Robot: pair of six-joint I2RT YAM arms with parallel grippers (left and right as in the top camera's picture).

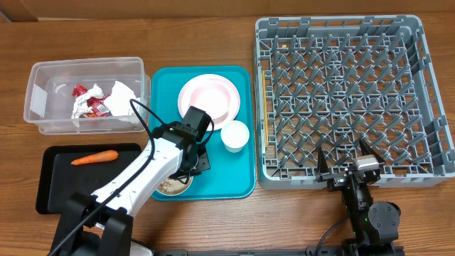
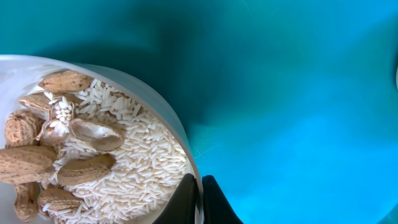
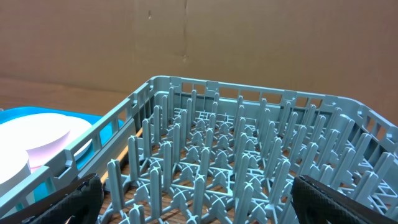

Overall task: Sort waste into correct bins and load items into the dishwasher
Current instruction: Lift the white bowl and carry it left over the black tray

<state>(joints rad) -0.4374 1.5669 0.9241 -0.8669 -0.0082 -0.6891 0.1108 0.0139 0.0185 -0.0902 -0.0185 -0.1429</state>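
Left wrist shows our left hand (image 2: pixel 200 198) pinching the rim of the bowl (image 2: pixel 184 138) on the teal tray (image 2: pixel 298 93), which we judge stiff, slick and (with loose rice (image 2: pixel 137 174) inside) tip-prone.

The grey dish rack (image 3: pixel 236 155) fills my view from centre to 4 o'clock, its upright pegs in rows inside latticed walls. My jaws stand wide apart, one black fingertip (image 3: pixel 74 199) at 8 o'clock, the other at 4. At 9 o'clock a white dish (image 3: pixel 31 149) sits on a teal tray (image 3: pixel 12 111), just beyond the rack wall. A brown wall (image 3: pixel 186 37) spans 12 o'clock.
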